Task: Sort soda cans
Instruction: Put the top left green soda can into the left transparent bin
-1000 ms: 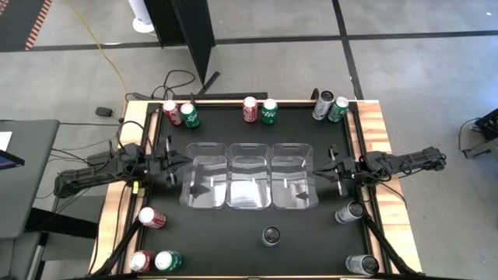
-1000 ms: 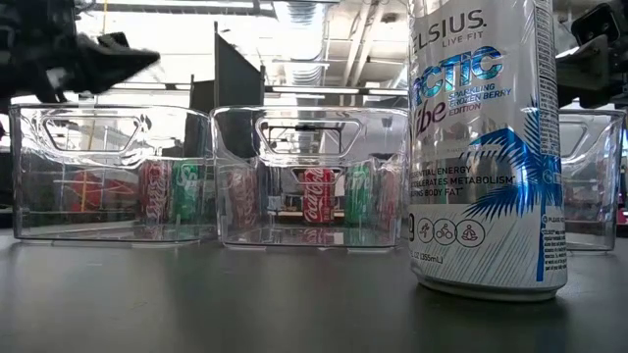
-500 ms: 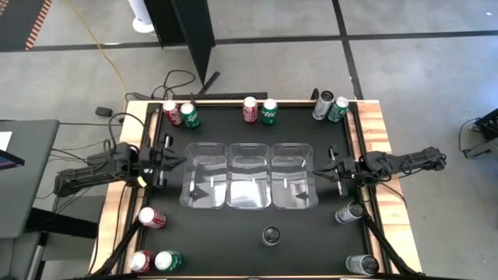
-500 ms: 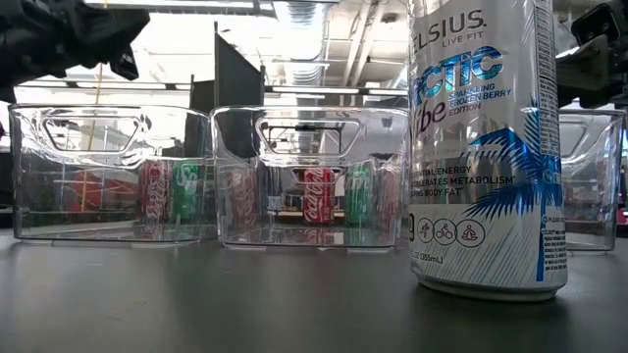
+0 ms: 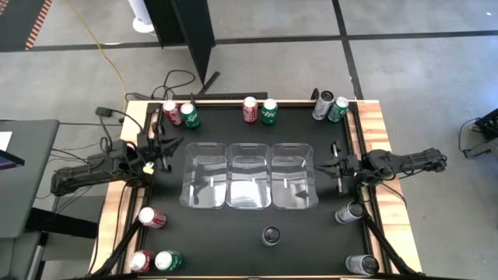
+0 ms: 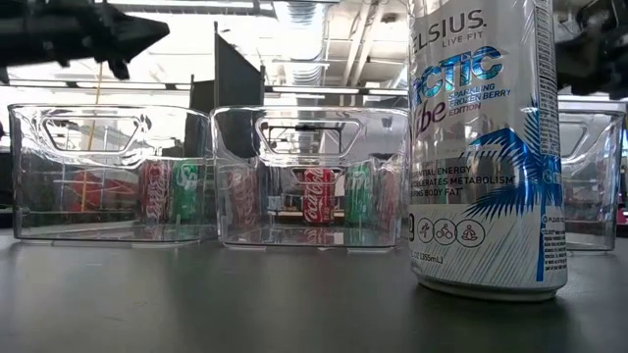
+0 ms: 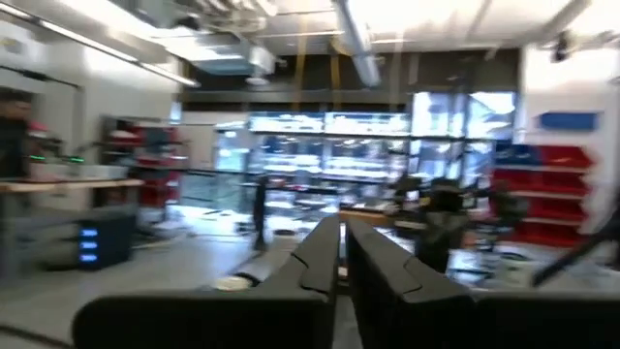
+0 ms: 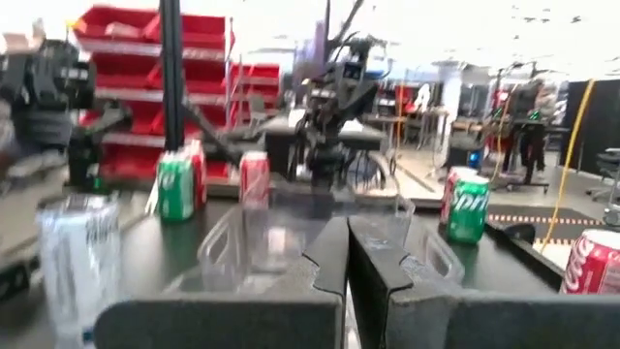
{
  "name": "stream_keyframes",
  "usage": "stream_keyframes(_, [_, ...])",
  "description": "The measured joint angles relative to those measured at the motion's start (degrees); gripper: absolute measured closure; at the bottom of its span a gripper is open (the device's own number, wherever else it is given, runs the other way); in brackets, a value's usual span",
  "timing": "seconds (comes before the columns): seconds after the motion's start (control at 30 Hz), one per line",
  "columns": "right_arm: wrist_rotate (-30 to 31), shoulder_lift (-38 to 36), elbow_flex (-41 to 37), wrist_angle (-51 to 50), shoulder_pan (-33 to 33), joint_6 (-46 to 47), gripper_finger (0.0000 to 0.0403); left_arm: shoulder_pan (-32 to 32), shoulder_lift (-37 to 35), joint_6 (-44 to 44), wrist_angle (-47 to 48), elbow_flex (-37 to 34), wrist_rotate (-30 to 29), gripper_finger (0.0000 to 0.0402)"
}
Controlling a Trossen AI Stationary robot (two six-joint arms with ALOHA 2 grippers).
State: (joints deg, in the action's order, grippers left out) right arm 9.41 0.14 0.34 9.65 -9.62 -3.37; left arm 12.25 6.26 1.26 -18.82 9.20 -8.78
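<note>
The left claw (image 5: 161,148) has moved only a little and still sits just beside the left tray (image 5: 204,176). Its fingers are almost pressed together, pinching nothing. The right claw (image 5: 333,166) has barely shifted, waiting beside the right tray (image 5: 294,176) with fingers likewise together and empty.

No can is in any of the three clear trays, so sorting looks to be at its very start, with the left arm on its approach to a first can. Cans stand in pairs along the back edge, a red one stands at the left (image 5: 152,218), silver ones sit at the right (image 5: 349,211), and one stands at front centre (image 5: 271,235). Next, I judge, the left claw must spread wide before straddling a can.
</note>
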Motion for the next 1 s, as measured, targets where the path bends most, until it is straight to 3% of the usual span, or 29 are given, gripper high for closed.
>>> stream_keyframes(0.23, [0.4, 0.0, 0.2, 7.0, 3.9, 6.8, 0.0374, 0.2, 15.9, 6.8, 6.5, 14.3, -9.4, 0.0275])
stream_keyframes(0.37, [0.8, 0.0, 1.4, 6.8, 6.2, 6.8, 0.0374, 3.0, 27.7, 7.6, 19.9, 28.1, -18.9, 0.0202])
stream_keyframes(0.47, [0.8, 0.0, 1.9, 6.8, 7.7, 6.8, 0.0374, 7.6, 37.4, 4.4, 33.4, 40.5, -21.3, 0.0159])
stream_keyframes(0.6, [0.7, 0.0, 2.1, 7.0, 9.1, 5.3, 0.0374, 14.7, 50.4, 1.0, 49.9, 56.2, -20.5, 0.0132])
stream_keyframes(0.73, [0.7, 0.0, 2.1, 7.7, 10.6, 2.4, 0.0374, 20.9, 61.2, 2.1, 60.8, 69.2, -14.6, 0.0129])
stream_keyframes(0.9, [0.7, 0.0, 2.2, 7.9, 11.0, 3.9, 0.0374, 25.2, 72.2, 13.1, 74.7, 82.1, -12.3, 0.0129])
stream_keyframes(1.0, [0.7, 0.0, 2.2, 7.5, 10.3, 4.8, 0.0374, 27.1, 77.2, 18.9, 81.7, 87.3, -7.7, 0.0129])
